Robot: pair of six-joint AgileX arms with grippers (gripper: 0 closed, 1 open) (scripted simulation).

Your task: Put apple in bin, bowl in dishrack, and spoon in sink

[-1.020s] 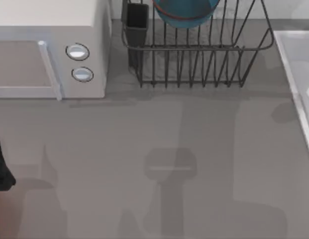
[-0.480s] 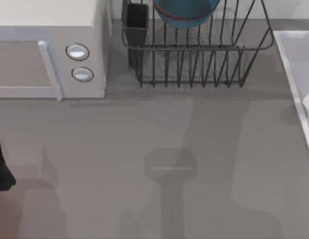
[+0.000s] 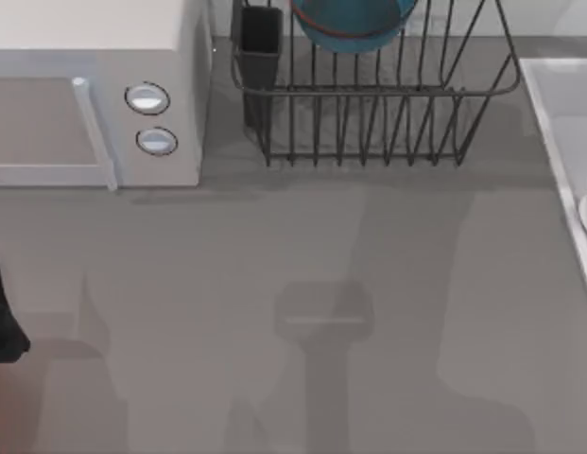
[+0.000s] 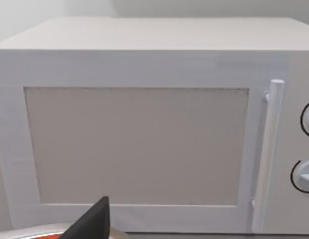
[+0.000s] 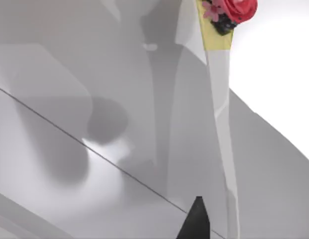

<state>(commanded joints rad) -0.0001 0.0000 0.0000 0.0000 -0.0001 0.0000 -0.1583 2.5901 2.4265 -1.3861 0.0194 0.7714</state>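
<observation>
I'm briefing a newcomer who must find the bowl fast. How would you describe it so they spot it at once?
Start at the dark wire dishrack at the top view's far edge, right of the white box with two round knobs. The bowl sits inside it: round, blue-teal, with a thin orange-brown edge, the one colourful thing among dark bars.

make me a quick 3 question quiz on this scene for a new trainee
1. True or false: the bowl sits in the dishrack.
2. Which stands on the table's left side in the top view? A) the sink B) a white box with two round knobs C) the dishrack
3. Fill in: at the dishrack's left corner stands a dark square ____.

Key
1. True. The blue-teal bowl rests among the rack's upright bars.
2. B. The white box is at the left; the sink lies at the right edge.
3. Cup. The cup sits at the corner nearest the white box.
</observation>
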